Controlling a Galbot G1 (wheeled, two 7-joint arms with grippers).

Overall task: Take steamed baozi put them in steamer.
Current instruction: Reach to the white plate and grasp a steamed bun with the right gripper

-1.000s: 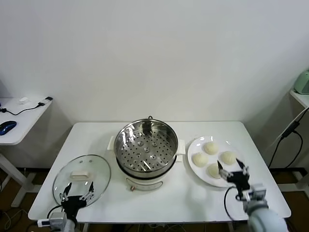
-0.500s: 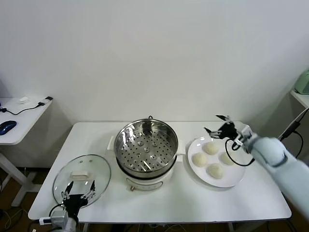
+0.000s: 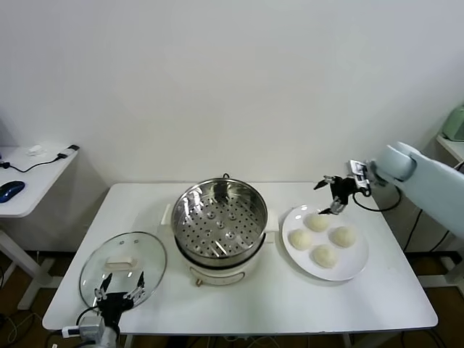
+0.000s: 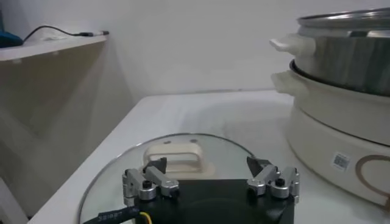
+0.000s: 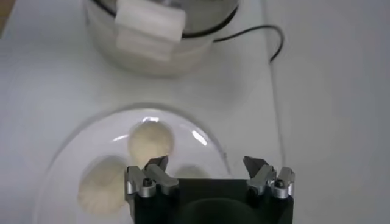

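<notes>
1. Nothing is being carried yet: all four steamed baozi (image 3: 320, 238) are lying on the white plate (image 3: 354, 265), and the steamer (image 3: 219, 220) is standing empty, so every transfer is judged outstanding.
2. The right pincer (image 3: 332, 194), fingers apart and empty, is being held above the plate's far edge, near the rearmost bun.
3. The left pincer (image 3: 116, 290), also spread, is parked over the glass lid (image 3: 123, 261) on the counter (image 3: 290, 297).
4. The buns are seen as smooth, pale, domed and close together; the steamer is shiny, perforated, and beside the plate.
</notes>
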